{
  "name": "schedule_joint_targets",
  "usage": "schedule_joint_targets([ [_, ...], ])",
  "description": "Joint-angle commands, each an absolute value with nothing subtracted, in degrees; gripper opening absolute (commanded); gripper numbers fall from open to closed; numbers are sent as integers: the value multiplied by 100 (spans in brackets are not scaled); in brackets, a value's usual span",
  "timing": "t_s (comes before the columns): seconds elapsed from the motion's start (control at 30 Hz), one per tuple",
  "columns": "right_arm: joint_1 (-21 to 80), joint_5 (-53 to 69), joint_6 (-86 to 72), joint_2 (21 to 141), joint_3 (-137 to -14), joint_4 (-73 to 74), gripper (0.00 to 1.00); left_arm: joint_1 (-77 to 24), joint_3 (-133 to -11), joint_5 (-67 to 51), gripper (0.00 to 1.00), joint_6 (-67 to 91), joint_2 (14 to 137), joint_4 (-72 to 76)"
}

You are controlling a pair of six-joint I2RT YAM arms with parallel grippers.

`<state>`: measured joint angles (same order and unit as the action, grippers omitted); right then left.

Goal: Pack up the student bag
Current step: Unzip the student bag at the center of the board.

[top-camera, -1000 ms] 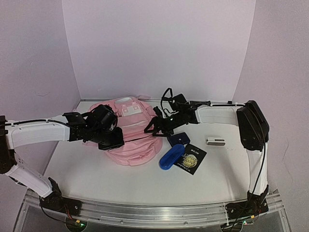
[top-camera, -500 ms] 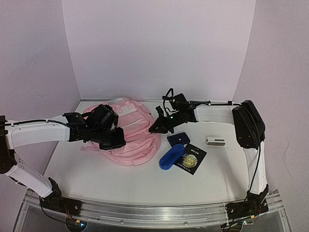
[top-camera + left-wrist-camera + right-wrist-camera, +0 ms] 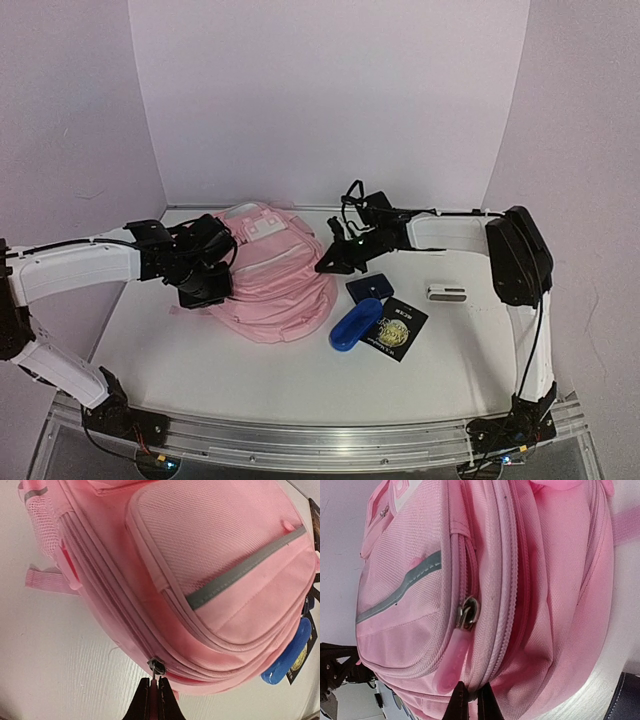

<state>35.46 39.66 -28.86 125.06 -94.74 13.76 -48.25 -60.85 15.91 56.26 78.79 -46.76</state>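
- On the table (image 3: 250,370), left of centre and towards the back, the bag (image 3: 275,285) lies on its back between the two arms, its zips within reach of both.
- At its near-left edge, the left gripper (image 3: 152,700) is pinched nearly closed on the thin pull (image 3: 153,682) of a slider (image 3: 155,666), probably to run that zip open.
- On the opposite side, the right gripper (image 3: 470,702) is also narrow, nipping a ridge of bag fabric just beside a second slider (image 3: 468,612); its pink tab (image 3: 451,666) hangs free. This hold likely braces the bag against the left arm's pull.
- Just right of the bag, a wallet (image 3: 368,288), blue case (image 3: 356,324), booklet (image 3: 400,328) and white stick (image 3: 446,293) lie unpacked.
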Motion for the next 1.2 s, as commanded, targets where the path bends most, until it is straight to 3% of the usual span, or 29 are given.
schedule_joint_targets([
  [0.0, 3184, 3042, -2208, 12061, -9576, 1793, 0, -4396, -6438, 2716, 0, 5563, 7911, -5885],
  [0.4, 3184, 2995, -1804, 11996, -9763, 2098, 0, -3553, -6337, 4630, 0, 2768, 7866, -5264],
  [0.67, 3182, 3156, -1715, 11893, -9876, 2205, 0, -3111, -5832, 4468, 2, 811, 7759, -4329],
  [0.93, 3194, 3711, -1649, 11823, -9965, 2194, 1, -3094, -6403, 3665, 12, 1430, 7994, -5008],
  [1.0, 3191, 3784, -1571, 11762, -9965, 2210, 23, -3094, -6660, 3565, 27, 1660, 8041, -5351],
  [1.07, 3184, 3721, -1457, 11618, -9917, 2226, 52, -3094, -6933, 3222, 49, 1720, 8014, -5550],
  [1.17, 3130, 3352, -1204, 11346, -9813, 2278, 76, -3094, -7145, 2689, 72, 1804, 7742, -5602],
])
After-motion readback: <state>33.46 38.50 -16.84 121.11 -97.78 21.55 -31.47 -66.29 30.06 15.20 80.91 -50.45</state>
